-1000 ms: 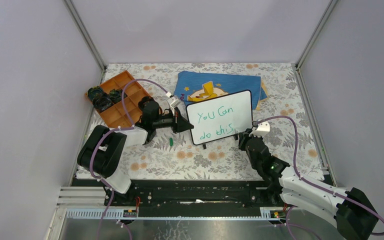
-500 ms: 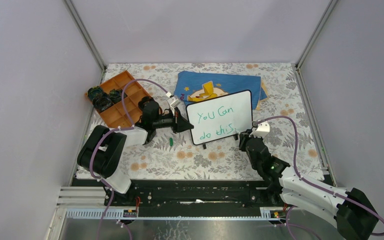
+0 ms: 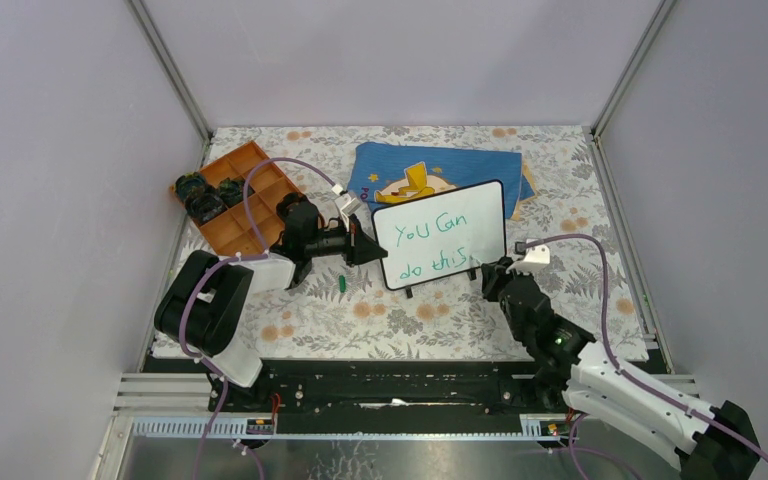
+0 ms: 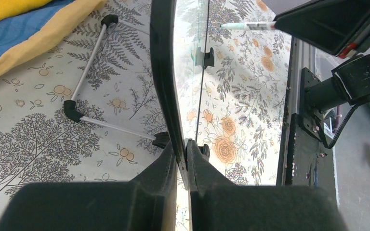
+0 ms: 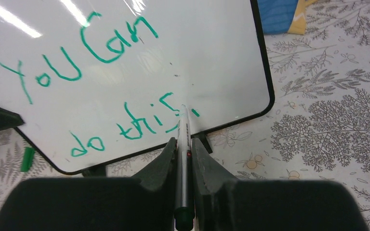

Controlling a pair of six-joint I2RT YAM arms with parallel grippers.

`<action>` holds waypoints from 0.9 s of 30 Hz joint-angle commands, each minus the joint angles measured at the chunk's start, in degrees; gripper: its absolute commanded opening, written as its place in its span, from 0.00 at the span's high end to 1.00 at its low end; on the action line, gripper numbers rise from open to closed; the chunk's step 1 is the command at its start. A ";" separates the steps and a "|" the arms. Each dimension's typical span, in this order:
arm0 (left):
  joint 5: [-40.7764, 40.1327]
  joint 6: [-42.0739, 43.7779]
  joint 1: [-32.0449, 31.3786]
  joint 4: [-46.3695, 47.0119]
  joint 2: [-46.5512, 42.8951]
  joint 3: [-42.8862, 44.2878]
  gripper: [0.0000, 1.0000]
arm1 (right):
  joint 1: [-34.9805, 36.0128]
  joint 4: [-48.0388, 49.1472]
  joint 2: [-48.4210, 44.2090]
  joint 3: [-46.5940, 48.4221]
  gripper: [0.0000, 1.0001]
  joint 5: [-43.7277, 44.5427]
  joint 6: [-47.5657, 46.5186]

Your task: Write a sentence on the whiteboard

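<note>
Green sentence (image 5: 96, 86) finished, I reckon; right pincer (image 5: 183, 144) clenches marker (image 5: 183, 163), left pincer (image 4: 182, 150) clenches whiteboard (image 5: 217, 53); a stray tip-drag would smear it.

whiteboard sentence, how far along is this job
Done: the sentence "You Can do this." stands on the whiteboard in green, full stop included. In hand: left end effector clamps the board's edge; right end effector holds the marker, tip by the last letters. Left: probably only pulling back and releasing.

Floral table (image 3: 580, 200) carries whiteboard (image 3: 460, 225), blue cloth (image 3: 390, 165), orange tray (image 3: 250, 165), green cap (image 3: 342, 284)
</note>
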 commanded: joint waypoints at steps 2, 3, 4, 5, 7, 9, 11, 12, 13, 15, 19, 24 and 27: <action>-2.96 5.65 -1.44 -10.36 2.01 -1.75 1.00 | -0.54 -5.18 -4.63 6.35 1.00 -2.82 -0.17; -3.04 5.71 -1.50 -10.57 1.90 -1.74 1.00 | -0.54 -6.09 -5.58 6.90 1.00 -3.11 -0.34; -3.14 5.80 -1.48 -10.75 1.74 -1.81 1.00 | -0.54 -7.03 -6.42 7.46 1.00 -3.62 -0.53; -3.19 5.84 -1.44 -10.91 1.64 -1.90 1.00 | -0.54 -7.37 -7.16 7.94 1.00 -4.18 -0.74; -3.33 6.00 -1.48 -11.26 1.51 -1.86 1.00 | -0.54 -9.30 -8.31 8.62 1.00 -5.62 -1.19; -3.53 6.06 -1.49 -11.46 1.36 -1.82 1.00 | -0.54 -9.97 -8.67 9.15 1.00 -6.83 -1.52; -3.82 6.12 -1.50 -11.78 0.94 -1.82 1.00 | -0.54 -10.58 -8.66 9.49 1.00 -7.67 -1.55; -4.03 6.35 -1.50 -12.33 0.57 -1.91 1.00 | -0.50 -10.56 -8.83 9.47 1.00 -7.98 -1.60; -4.25 6.80 -1.44 -12.84 0.16 -1.95 1.00 | -0.54 -10.42 -9.01 9.42 1.00 -8.14 -1.57; -4.99 7.36 -1.46 -13.89 -0.76 -2.17 1.00 | -0.54 -10.09 -9.42 9.13 1.00 -8.79 -1.76; -5.79 7.62 -1.34 -14.85 -2.20 -2.50 1.00 | -0.54 -9.43 -9.75 9.16 1.00 -10.09 -2.43; -7.16 8.43 -1.33 -16.73 -3.57 -2.63 1.00 | -0.54 -9.11 -9.92 9.16 1.00 -10.84 -2.71; -8.76 8.73 -1.31 -17.91 -4.48 -2.62 1.00 | -0.54 -9.25 -10.21 9.30 1.00 -11.20 -3.08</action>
